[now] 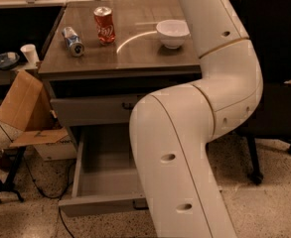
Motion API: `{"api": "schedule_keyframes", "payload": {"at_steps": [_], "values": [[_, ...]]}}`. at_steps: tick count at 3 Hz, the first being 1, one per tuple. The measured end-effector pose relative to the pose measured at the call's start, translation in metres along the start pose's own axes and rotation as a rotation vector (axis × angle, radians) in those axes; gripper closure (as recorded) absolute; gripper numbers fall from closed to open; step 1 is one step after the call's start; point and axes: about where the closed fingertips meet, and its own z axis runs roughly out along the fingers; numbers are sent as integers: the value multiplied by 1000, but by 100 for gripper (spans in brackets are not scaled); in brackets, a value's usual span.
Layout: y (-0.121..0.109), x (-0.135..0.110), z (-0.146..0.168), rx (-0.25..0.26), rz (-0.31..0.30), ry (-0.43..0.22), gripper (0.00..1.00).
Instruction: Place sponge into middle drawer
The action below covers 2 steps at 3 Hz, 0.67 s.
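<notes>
Middle drawer (108, 185), a long grey tray, stands pulled open below the brown wooden tabletop (135, 53). The sponge is hidden. The bulky white arm (184, 133) rises past the top edge, so the gripper is out of view and its grip cannot be told.

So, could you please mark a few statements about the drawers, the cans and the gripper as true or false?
The lower drawer is pulled open. True.
The sponge lies in it. False: no sponge is in view.
The red can stands upright. True.
The bowl is on the floor. False: it sits on the cabinet top.
The gripper is inside the drawer. False: the gripper is out of view; the arm runs off the top edge.
</notes>
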Motion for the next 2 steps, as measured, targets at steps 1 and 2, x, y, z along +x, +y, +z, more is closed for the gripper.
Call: {"api": "schedule_keyframes", "payload": {"at_steps": [1,2], "values": [[30,-24,-14,-91,-70,-58,100],[84,-51,-22,-248,-157,-134,100]]}}
